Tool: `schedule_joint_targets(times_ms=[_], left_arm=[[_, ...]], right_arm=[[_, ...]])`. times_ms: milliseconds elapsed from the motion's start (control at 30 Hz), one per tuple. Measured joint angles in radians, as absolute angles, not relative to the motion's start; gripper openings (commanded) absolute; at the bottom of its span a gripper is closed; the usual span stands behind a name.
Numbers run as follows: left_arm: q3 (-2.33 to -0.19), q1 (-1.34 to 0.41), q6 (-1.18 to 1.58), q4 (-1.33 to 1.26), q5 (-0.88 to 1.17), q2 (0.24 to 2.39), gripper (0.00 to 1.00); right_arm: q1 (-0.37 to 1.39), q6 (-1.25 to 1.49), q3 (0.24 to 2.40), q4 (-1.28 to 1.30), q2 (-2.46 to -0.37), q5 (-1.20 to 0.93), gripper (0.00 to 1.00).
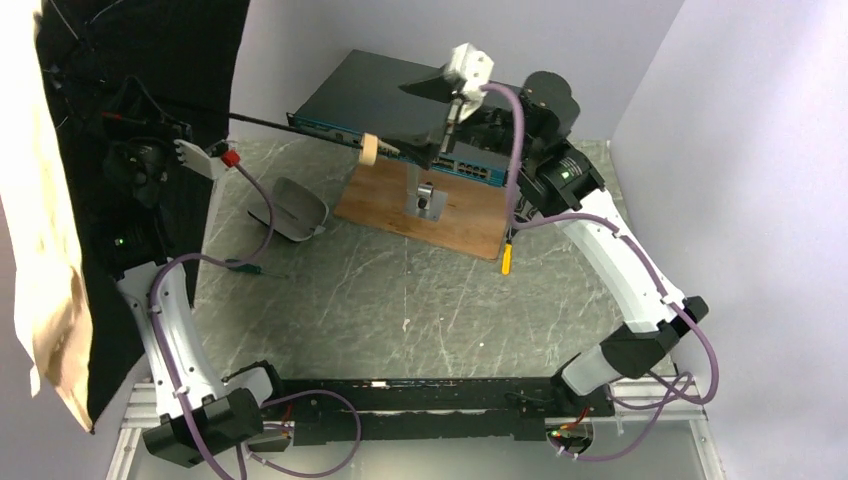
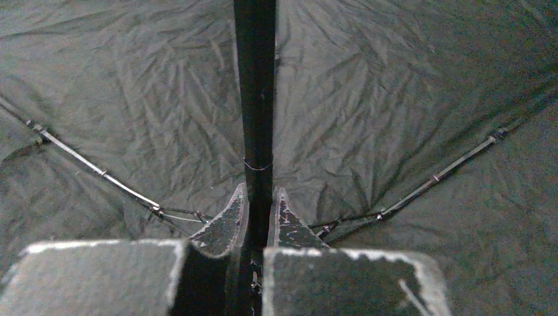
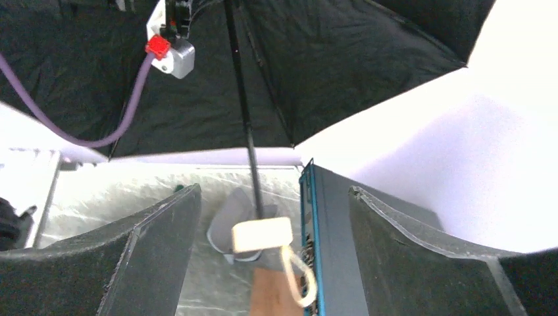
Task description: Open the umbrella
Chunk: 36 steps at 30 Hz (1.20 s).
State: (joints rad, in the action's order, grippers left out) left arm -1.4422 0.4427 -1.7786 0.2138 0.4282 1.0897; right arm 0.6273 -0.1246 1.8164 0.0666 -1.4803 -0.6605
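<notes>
The umbrella is spread open: its black underside (image 1: 150, 60) and tan outer cloth (image 1: 40, 200) fill the left edge of the top view. Its thin black shaft (image 1: 290, 127) runs right to the cream handle (image 1: 369, 150). My left gripper (image 2: 261, 197) is shut on the shaft (image 2: 256, 99), facing the canopy (image 2: 395, 99) and its ribs. My right gripper (image 3: 273, 197) stands open; the handle (image 3: 262, 235) and its strap loop (image 3: 299, 276) hang free between the fingers, touching neither. In the top view this gripper (image 1: 400, 118) sits just right of the handle.
A grey-teal switch box (image 1: 340, 95) lies at the back, well below the right finger (image 3: 395, 250). A wooden board (image 1: 470, 215) carries a metal stand (image 1: 425, 200). A grey oval case (image 1: 297, 210) and a yellow-handled tool (image 1: 507, 258) lie on the table. Walls close in at the right and behind.
</notes>
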Motion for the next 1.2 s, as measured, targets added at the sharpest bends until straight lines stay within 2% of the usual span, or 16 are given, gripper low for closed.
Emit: schedule_joint_targets(times_ms=[133, 267, 433, 633, 767, 1033, 1200], left_arm=[[-1.442, 0.436, -1.879, 0.210, 0.493, 1.059, 0.00], [-1.435, 0.430, -1.957, 0.205, 0.532, 1.036, 0.00], [-1.428, 0.425, -2.016, 0.207, 0.541, 1.021, 0.00], [-1.428, 0.424, -2.043, 0.222, 0.541, 0.995, 0.00], [-1.431, 0.424, -2.041, 0.254, 0.543, 0.976, 0.00], [-1.449, 0.422, -2.039, 0.276, 0.540, 0.981, 0.00], [-1.472, 0.412, -2.030, 0.288, 0.532, 1.011, 0.01]], right_arm=[[0.729, -0.371, 2.033, 0.316, -1.580, -0.603, 0.81], [0.830, -0.479, 2.186, 0.466, -1.686, -0.560, 0.80], [0.915, -0.543, 2.255, 0.598, -1.801, -0.462, 0.74], [0.926, -0.529, 2.246, 0.670, -1.898, -0.369, 0.66], [0.925, -0.504, 2.190, 0.665, -1.900, -0.331, 0.51], [0.931, -0.463, 2.181, 0.660, -1.917, -0.282, 0.00], [0.931, -0.420, 2.183, 0.660, -1.914, -0.250, 0.00]])
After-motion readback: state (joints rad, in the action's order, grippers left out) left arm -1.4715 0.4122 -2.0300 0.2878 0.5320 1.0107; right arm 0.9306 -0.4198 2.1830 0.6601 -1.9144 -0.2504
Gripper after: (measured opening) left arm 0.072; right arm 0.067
